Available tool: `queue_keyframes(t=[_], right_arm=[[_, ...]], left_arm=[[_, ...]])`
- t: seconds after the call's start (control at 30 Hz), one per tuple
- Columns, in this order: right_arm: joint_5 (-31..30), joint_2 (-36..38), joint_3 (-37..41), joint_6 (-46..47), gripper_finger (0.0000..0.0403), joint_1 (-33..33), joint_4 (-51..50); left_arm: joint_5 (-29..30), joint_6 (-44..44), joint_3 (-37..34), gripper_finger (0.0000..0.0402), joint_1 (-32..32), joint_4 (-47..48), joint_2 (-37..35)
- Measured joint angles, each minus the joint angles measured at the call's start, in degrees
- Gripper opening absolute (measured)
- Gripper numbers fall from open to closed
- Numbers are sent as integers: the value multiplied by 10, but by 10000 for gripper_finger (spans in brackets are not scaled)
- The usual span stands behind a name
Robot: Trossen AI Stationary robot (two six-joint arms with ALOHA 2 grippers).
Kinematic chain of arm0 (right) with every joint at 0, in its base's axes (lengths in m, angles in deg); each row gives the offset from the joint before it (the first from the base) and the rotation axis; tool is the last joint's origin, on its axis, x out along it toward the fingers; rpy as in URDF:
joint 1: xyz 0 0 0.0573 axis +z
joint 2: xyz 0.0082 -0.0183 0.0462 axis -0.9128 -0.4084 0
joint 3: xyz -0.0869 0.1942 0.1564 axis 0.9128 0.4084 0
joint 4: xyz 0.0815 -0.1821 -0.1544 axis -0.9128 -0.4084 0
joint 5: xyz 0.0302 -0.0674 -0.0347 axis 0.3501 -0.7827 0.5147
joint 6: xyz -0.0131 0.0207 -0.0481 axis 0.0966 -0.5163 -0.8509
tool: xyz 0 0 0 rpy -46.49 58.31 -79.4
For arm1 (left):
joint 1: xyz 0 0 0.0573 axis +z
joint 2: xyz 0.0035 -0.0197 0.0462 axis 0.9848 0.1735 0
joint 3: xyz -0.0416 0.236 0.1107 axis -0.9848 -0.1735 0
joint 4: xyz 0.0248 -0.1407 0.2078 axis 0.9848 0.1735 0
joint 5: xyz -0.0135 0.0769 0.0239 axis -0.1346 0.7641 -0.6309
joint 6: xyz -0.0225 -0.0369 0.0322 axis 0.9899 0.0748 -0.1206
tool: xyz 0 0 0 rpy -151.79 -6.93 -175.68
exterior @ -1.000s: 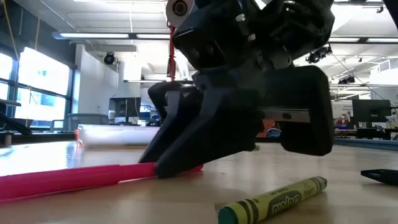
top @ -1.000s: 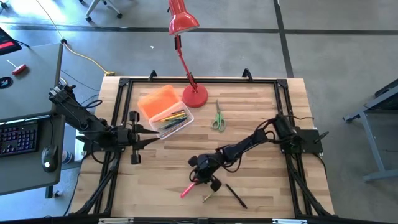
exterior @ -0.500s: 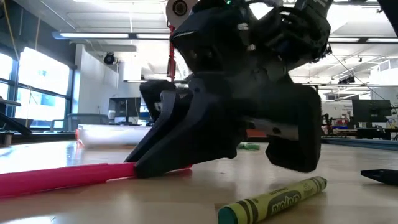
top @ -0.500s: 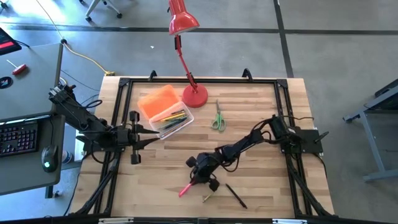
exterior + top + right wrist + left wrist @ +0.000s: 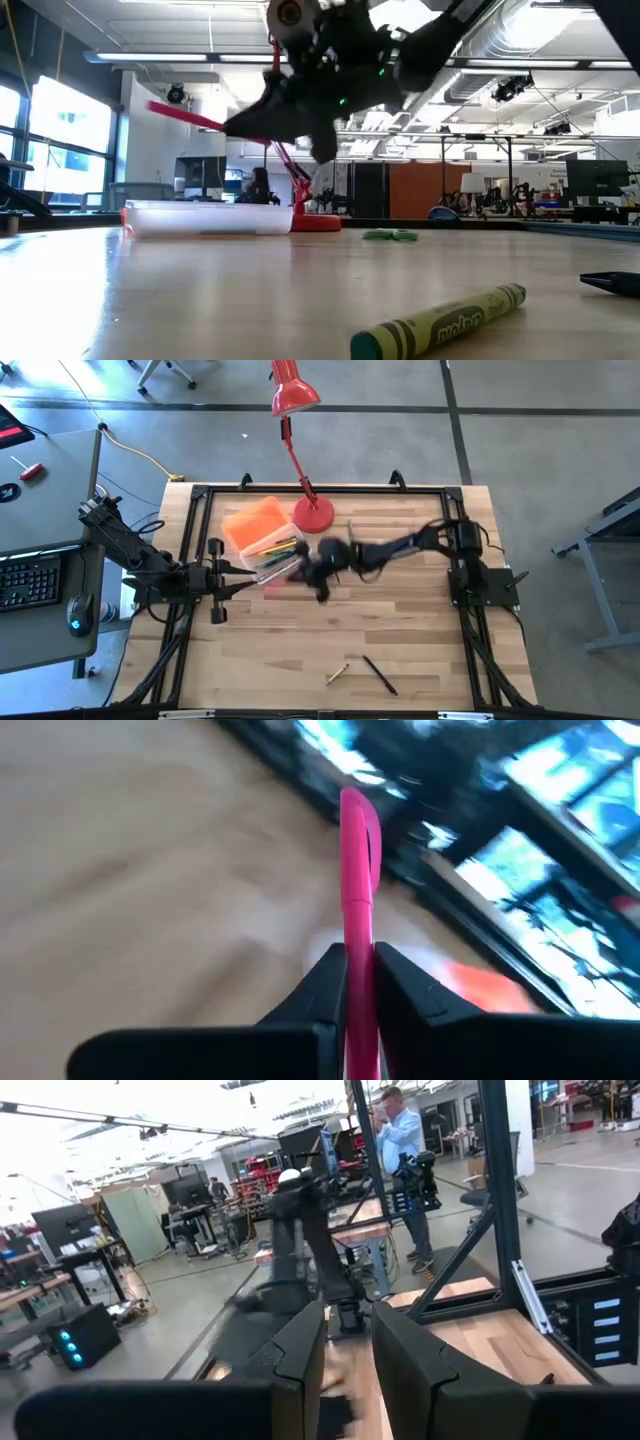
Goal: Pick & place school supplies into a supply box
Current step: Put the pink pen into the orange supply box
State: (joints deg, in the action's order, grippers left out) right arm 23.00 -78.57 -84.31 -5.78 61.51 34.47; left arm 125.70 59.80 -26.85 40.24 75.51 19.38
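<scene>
One camera looks straight down on my whole table (image 5: 400,640). Another sits at tabletop level, close to a crayon (image 5: 440,322), facing the room. My wrist cameras look forward past my fingers (image 5: 300,1370). High and low views share the lamp (image 5: 312,512) and box (image 5: 265,538).

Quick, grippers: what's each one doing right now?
Left gripper: open, empty, waiting at the table's left edge.
Right gripper: shut on the pink marker, in the air near the supply box.

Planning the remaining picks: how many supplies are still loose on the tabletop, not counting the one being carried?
3 visible: the green crayon and black marker at the near edge, and the scissors, partly hidden behind the right arm beside the lamp base. The arm may hide more.
</scene>
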Motion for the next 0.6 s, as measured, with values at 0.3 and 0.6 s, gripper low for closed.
queue_keyframes(t=[0.3,0.6], right_arm=[[15,-64,-71,8,14,-86,-10],[-12,-124,-191,-64,17,-86,-205]], left_arm=[[0,-38,0,117,0,-5,0],[5,-59,0,117,0,-7,0]])
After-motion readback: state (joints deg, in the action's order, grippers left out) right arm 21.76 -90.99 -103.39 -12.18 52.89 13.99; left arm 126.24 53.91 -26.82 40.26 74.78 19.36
